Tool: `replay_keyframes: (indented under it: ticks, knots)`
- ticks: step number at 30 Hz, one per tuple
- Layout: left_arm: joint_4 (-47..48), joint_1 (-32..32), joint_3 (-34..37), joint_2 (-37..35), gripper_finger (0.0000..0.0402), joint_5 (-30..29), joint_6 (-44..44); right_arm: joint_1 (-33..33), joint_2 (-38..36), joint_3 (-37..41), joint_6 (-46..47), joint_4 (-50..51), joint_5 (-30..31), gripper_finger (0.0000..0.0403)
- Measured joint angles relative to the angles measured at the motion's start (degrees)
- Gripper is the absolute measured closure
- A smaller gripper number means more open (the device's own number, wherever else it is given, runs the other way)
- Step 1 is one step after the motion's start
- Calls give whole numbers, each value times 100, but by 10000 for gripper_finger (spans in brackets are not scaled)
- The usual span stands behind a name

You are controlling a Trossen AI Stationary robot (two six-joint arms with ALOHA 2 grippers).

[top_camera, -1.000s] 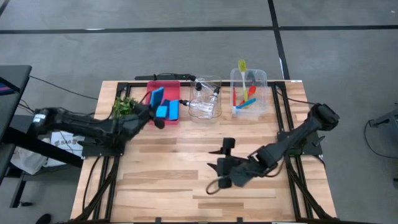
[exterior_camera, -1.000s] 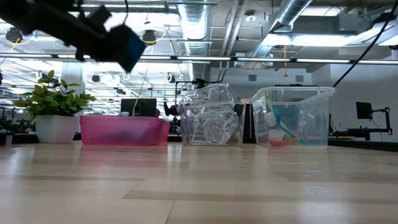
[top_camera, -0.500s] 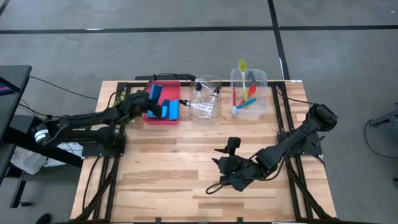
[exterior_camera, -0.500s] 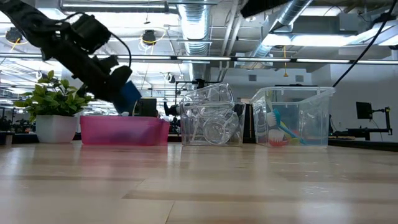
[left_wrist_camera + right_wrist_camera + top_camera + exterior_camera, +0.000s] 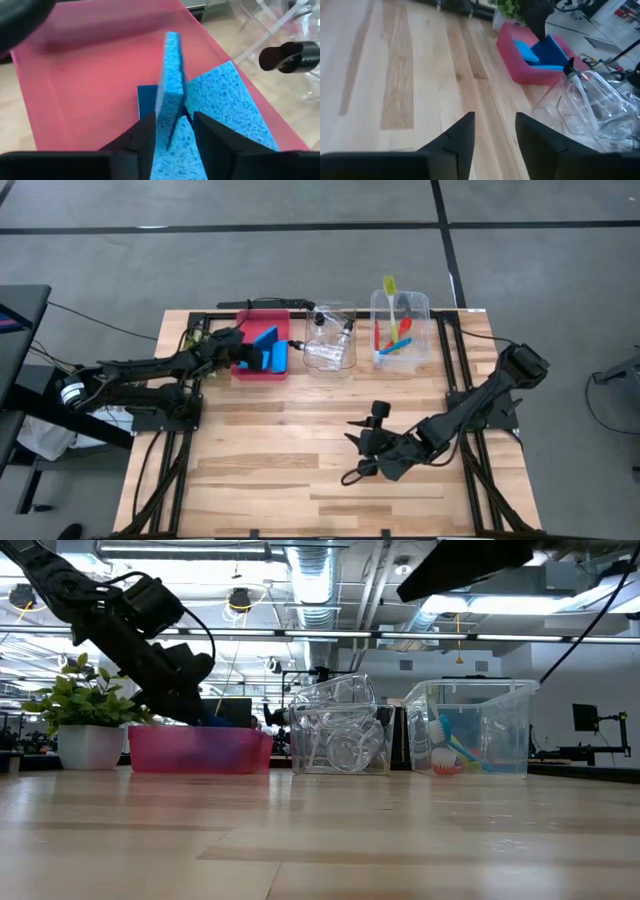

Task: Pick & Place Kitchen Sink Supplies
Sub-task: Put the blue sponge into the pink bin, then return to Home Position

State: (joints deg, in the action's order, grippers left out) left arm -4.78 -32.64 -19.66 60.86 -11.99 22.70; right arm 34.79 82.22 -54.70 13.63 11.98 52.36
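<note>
From above, I see my left hand (image 5: 240, 353) over the red tray (image 5: 262, 370), which holds three blue sponges (image 5: 277, 357).

Level with the table (image 5: 320, 840), the tray wall hides them.

My left wrist camera shows an upright sponge (image 5: 170, 100) between released fingers (image 5: 145, 140).

My right hand (image 5: 492, 135) hangs open, empty, above bare wood.

porous matt blue sponges (image 5: 200, 107); glossy red plastic tray (image 5: 80, 85); clear plastic bins (image 5: 470, 728); smooth wood table (image 5: 280, 450).
</note>
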Motion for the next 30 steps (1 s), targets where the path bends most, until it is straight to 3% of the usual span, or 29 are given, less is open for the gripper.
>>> replay_keyframes:
  ticks: [7,18,30]
  knots:
    - [-22,136,2,-290,244,307,114,7,-97,363,227,-351,48,290]
    - [-386,1312,2,-2293,244,196,-402,9,-97,536,249,-710,196,295]
    - [-388,3681,723,-4002,242,266,-1120,25,-97,531,-441,-818,615,295]
